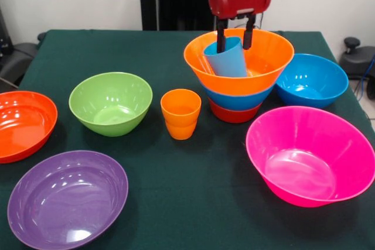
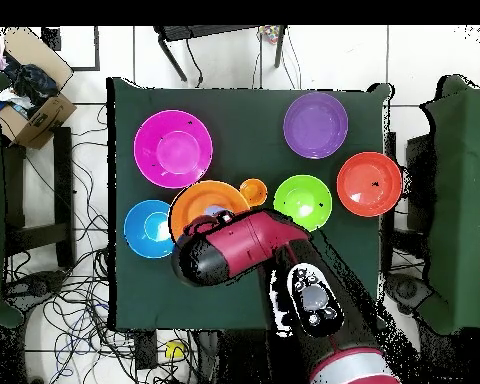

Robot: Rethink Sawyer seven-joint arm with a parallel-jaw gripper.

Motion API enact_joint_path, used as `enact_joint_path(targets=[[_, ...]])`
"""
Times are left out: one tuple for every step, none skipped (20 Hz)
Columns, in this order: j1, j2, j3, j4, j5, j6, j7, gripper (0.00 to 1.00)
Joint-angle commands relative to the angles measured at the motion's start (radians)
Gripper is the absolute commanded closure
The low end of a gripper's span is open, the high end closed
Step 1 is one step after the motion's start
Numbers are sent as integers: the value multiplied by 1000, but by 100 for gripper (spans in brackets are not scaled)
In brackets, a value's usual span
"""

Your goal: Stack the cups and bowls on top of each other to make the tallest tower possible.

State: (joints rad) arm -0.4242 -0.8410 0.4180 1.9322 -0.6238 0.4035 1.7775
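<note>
Overhead, my arm (image 2: 284,260) reached across the green table (image 1: 152,197) to the tower (image 1: 238,80): an orange bowl (image 1: 269,57) nested on a blue one and a red-orange one. Around it lay the pink bowl (image 1: 310,156), purple bowl (image 1: 67,198), and lime bowl (image 1: 110,102). My gripper (image 1: 234,44) clasped the light blue cup (image 1: 227,58), tilted inside the orange bowl; the stacked orange cups (image 1: 180,113) stood just beside the tower.

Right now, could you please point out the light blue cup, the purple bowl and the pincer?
light blue cup (image 1: 229,60): front view, on its outer wall, inside the top orange bowl.
purple bowl (image 1: 64,200): front view, on its inner floor.
pincer (image 1: 233,34): front view, midway between its two fingertips, at the cup's rim.
</note>
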Motion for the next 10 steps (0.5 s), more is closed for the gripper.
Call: enact_joint_path(targets=[[-42,-66,126,59,63,171,-149,0],[-51,-73,139,63,73,180,-156,0],[-60,-80,153,67,83,188,-163,0],[-67,-113,174,70,115,225,-179,0],[-64,-112,174,66,115,230,-173,0],[-61,-111,174,62,114,235,-167,0],[-58,-110,175,58,113,240,-161,0],[-56,-119,175,60,120,250,-158,0],[-52,-121,175,59,119,255,-152,0],[-49,-123,175,59,118,260,-146,0]])
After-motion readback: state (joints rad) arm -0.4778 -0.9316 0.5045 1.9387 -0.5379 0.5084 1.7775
